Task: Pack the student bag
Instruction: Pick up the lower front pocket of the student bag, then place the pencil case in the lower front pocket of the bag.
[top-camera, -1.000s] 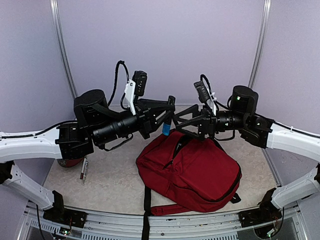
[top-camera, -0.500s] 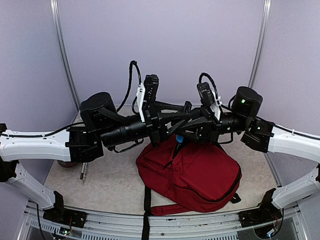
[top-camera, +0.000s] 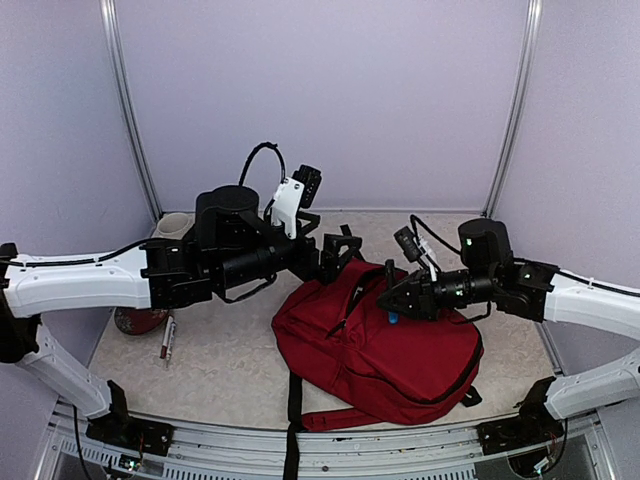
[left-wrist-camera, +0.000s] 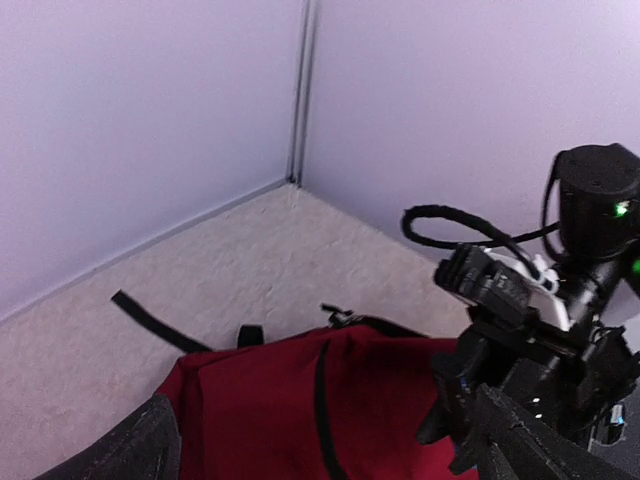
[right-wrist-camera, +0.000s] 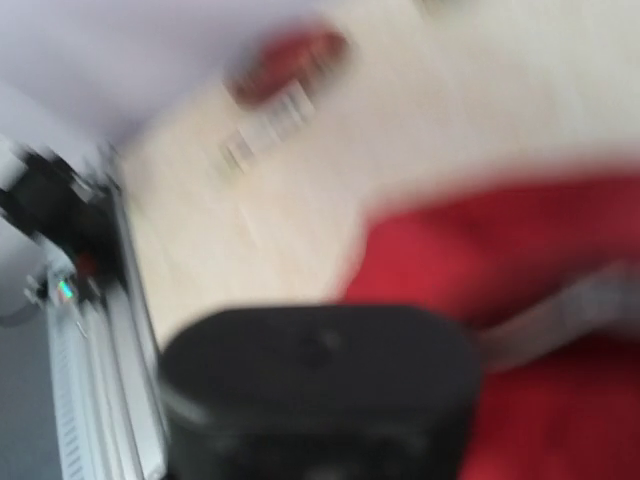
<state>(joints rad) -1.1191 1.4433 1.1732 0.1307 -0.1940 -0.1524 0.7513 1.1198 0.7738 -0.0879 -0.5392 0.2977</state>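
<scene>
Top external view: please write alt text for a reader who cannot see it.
A dark-red student bag lies on the table. Over its far end the right gripper holds a small blue object, and the left gripper hangs open beside it, holding nothing.

Pale lilac walls (top-camera: 320, 100), grey metal corner strips (top-camera: 125, 100) — beige speckled tabletop (top-camera: 220, 350), soft even light
</scene>
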